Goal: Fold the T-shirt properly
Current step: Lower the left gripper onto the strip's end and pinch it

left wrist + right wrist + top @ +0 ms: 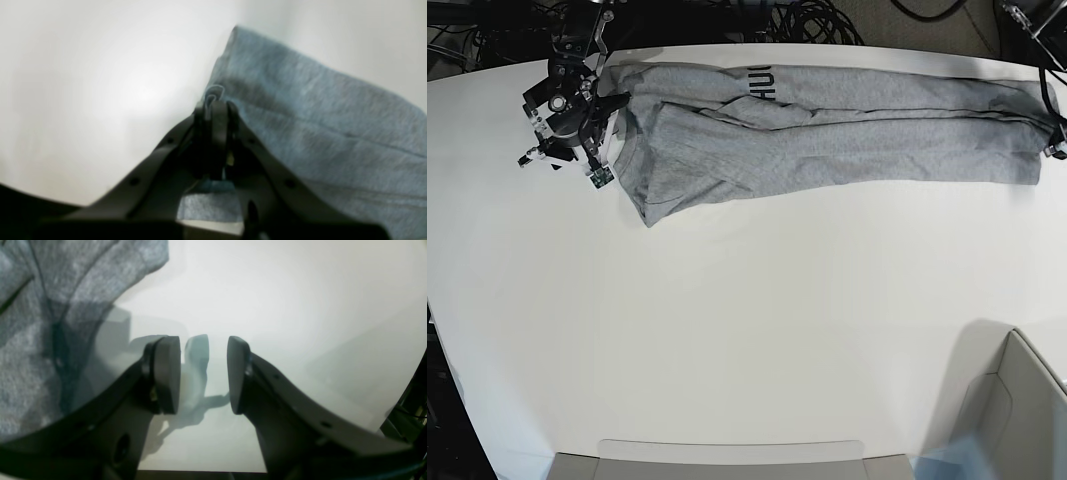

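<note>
T-shirt [827, 130] stretched long across the far side of the white desk [727, 330], black letters showing near its top edge. Grey box [1017, 410] at the near corner, well apart from the T-shirt. Left fingers [217, 110] pinched tight on the T-shirt's edge. Right fingers [203, 373] partly open beside the T-shirt's other end, holding nothing.
</note>
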`<move>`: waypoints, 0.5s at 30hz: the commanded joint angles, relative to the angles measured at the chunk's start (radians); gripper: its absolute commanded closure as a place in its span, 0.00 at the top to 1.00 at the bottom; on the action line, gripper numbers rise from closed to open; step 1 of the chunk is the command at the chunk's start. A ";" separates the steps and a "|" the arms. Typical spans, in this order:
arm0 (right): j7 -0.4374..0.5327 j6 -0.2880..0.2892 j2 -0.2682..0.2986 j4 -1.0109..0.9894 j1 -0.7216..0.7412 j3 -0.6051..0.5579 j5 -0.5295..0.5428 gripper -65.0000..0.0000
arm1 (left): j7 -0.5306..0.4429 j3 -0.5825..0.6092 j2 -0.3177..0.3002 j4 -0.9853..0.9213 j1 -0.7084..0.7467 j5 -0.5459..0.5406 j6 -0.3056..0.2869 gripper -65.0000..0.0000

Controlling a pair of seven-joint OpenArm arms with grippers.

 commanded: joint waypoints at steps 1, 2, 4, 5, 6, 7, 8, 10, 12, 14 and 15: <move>0.005 0.015 0.004 0.017 0.007 0.002 -0.001 0.36 | -0.014 -0.004 -0.032 0.016 -0.015 -0.024 -0.002 0.00; 0.005 0.015 0.006 0.017 0.006 0.002 -0.001 0.36 | -0.016 -0.005 -0.031 0.016 -0.013 -0.024 -0.002 0.00; 0.005 0.015 0.006 0.017 0.004 0.002 -0.001 0.36 | -0.018 -0.004 -0.031 0.010 -0.010 -0.020 -0.002 0.00; 0.005 0.015 0.007 0.017 0.004 0.002 -0.001 0.36 | -0.018 -0.002 -0.031 0.008 -0.009 -0.018 -0.002 0.00; 0.005 0.015 0.007 0.017 0.004 0.002 -0.001 0.36 | -0.018 -0.002 -0.031 0.008 0.001 -0.018 -0.002 0.00; 0.005 0.015 0.007 0.017 0.004 0.002 -0.001 0.36 | -0.018 -0.002 -0.031 0.008 0.014 -0.018 -0.002 0.00; 0.005 0.015 0.007 0.017 0.004 0.002 -0.001 0.36 | -0.018 -0.002 -0.031 0.008 0.024 -0.018 -0.002 0.02; 0.005 0.015 0.004 0.017 0.004 0.002 -0.001 0.36 | -0.019 -0.007 -0.031 0.011 0.030 -0.018 -0.002 0.20; 0.005 0.015 0.004 0.017 0.004 0.000 -0.001 0.36 | -0.025 -0.010 -0.031 0.017 0.034 -0.020 -0.002 0.36; 0.005 0.015 0.004 0.017 0.003 -0.001 -0.001 0.36 | -0.047 -0.010 -0.031 0.016 0.036 -0.020 -0.002 0.43; 0.005 0.015 0.004 0.017 0.003 -0.001 -0.001 0.36 | -0.056 -0.007 -0.031 0.016 0.036 -0.020 -0.002 0.43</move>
